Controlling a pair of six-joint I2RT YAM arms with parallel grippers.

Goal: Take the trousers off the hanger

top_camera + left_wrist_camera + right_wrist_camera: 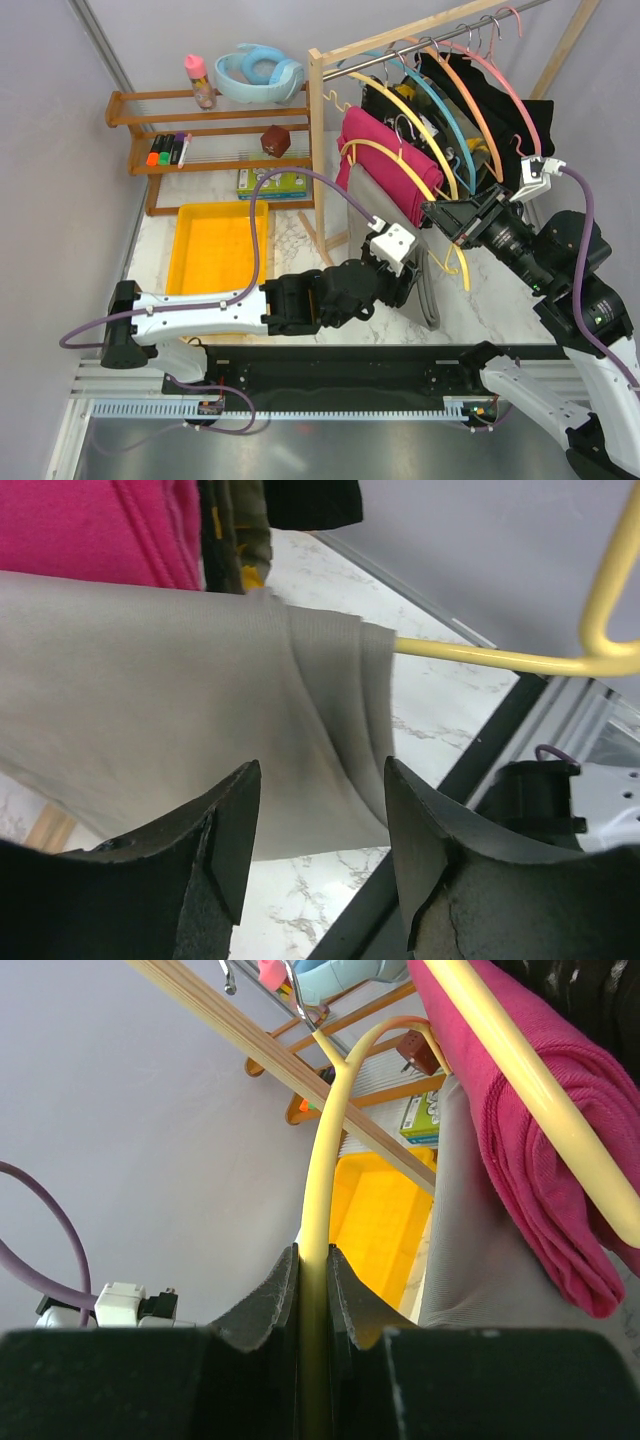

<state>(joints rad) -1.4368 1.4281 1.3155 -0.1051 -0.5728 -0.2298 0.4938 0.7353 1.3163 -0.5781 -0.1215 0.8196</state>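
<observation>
On the yellow hanger (321,1160), grey trousers (170,710) drape across the bar, dead ahead of left pincer (322,830): jaws apart, cloth edge lined up with the gap; right pincer (312,1285) clamped on that hanger's arm.

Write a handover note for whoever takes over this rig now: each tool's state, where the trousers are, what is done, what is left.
Right tool: shut on the yellow hanger, which is held off the rail.
Left tool: jaws apart in front of the grey trousers, not gripping.
Grey trousers: draped over the yellow hanger's bar.
Magenta trousers and dark garments: on neighbouring hangers on the rail.
Done: hanger steadied, left tool lined up.
Left: close on the grey cloth, pull it off the bar, then likely the others.
</observation>
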